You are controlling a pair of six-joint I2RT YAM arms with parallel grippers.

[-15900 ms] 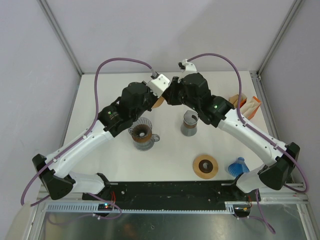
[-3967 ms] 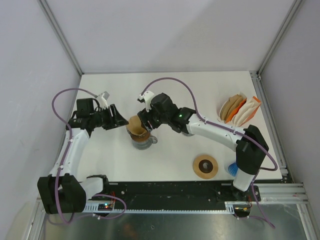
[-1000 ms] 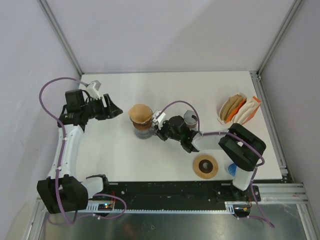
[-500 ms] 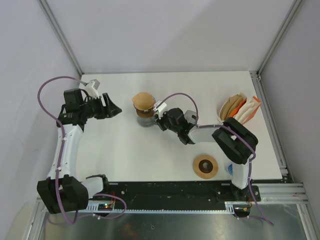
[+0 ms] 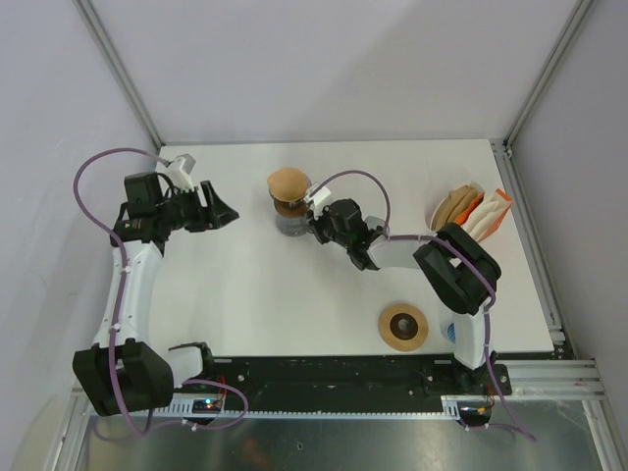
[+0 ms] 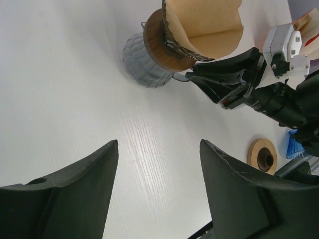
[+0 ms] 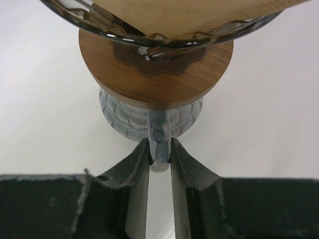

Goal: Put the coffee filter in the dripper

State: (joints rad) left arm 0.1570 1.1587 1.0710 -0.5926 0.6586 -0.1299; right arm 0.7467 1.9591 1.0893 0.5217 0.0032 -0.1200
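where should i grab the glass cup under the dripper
By the handle, coming in low from the right, where it sticks out of the ribbed glass cup. It is a thin upright loop, easy to pinch; the right claw is shut on it there, under the wide dripper.

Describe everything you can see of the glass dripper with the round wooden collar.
The glass dripper is a clear, wavy-ribbed cone set in a round wooden collar. It stands upright on a ribbed grey glass base, on the white table toward its far middle. A brown paper filter sits inside it and rises above the rim. The right gripper is closed on the glass handle just below the collar; nothing else touches it.
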